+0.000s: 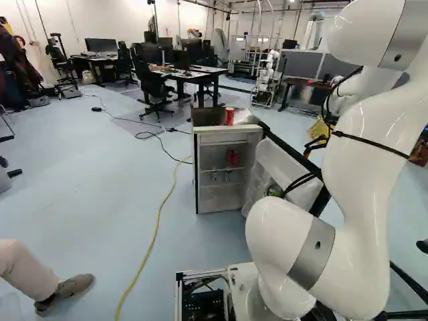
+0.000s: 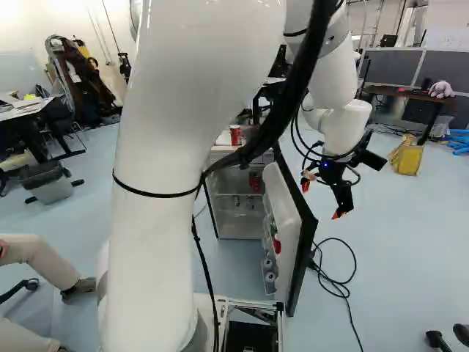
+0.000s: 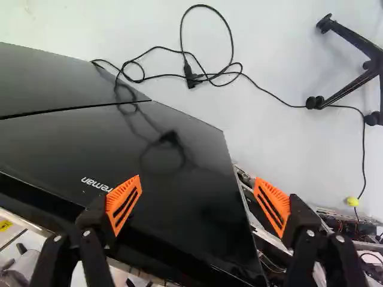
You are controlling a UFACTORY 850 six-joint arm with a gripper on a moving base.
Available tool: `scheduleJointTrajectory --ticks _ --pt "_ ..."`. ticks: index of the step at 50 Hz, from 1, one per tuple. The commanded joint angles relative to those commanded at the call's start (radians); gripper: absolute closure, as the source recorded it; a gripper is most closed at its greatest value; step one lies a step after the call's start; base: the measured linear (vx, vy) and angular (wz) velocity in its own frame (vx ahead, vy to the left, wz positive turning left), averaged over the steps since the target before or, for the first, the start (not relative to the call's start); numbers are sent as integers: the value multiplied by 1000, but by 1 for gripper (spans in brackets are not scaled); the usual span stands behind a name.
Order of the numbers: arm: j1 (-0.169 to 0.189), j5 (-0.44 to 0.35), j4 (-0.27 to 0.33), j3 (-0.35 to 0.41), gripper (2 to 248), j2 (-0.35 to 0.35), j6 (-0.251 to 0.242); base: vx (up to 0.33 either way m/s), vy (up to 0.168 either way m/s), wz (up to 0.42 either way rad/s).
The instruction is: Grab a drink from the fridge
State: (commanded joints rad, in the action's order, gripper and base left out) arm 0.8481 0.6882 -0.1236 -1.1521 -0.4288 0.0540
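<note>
My pincer is spread wide, its two orange pads well apart, with nothing gripped between them. From left to right in the right base view, a grey waste bin stands on the pale blue floor. My white arm rises in front of much of the scene. Beyond it is an open fridge with pale shelves. A red drink can stands upright on its top; on an inside shelf is a red drink container, too small to make out exactly. The fridge door is swung out to the right, and its inner racks carry a red item and, below that, round-ended containers. My pincer hangs to the right of the door, pointing downward near its outer side. A black cable loops over the floor just past it, and a yellow bag sits farther back on the right. In the wrist view, the door's glossy black outer face lies ahead of my pincer, filling the gap seen between the pads and mirroring the cable.
</note>
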Motion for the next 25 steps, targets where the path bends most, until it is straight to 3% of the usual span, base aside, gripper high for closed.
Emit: scheduleJointTrajectory --ticks 25 --pt "-12 0 0 61 3 43 0 0 0 0"
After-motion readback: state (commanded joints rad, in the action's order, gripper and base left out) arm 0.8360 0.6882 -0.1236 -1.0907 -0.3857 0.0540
